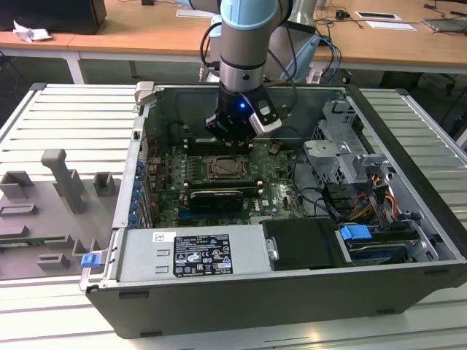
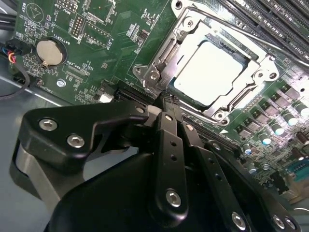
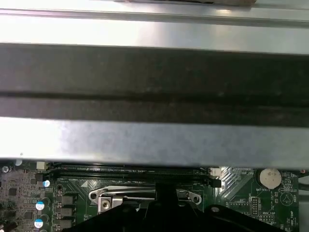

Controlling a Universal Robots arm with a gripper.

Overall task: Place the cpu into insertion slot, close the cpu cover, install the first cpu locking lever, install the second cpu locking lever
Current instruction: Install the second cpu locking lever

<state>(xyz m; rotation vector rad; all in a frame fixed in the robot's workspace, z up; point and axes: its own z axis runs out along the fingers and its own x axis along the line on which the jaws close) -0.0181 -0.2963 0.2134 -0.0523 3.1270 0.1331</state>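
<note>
While the arm (image 1: 246, 44) reaches down into the open computer case (image 1: 408, 146), its pincer (image 2: 169, 104) stands over the green board (image 2: 96, 53), close to one edge of the slot (image 2: 212, 72). As the second wrist view shows, the black fingers (image 2: 170, 145) lie pressed together with no gap between them and hold nothing; their tips meet just beside a corner of the metal frame around the slot. The cpu (image 2: 210, 72), pale and square, lies flat inside the slot. The cover (image 2: 174, 46) frames it closely; whether it is fully pressed down cannot be told. A round coin cell (image 2: 49, 52) sits on the board well apart from the slot. Long black memory slots (image 2: 270, 24) run along the far side of the slot from the pincer. In the exterior view the slot (image 1: 225, 168) lies near the middle of the board, and the case rests on a ribbed grey tabletop (image 1: 44, 117), with grey fixtures (image 1: 66, 179) at the exterior view's left. In the first wrist view the case wall (image 3: 154, 82) rises beyond the frame.
</note>
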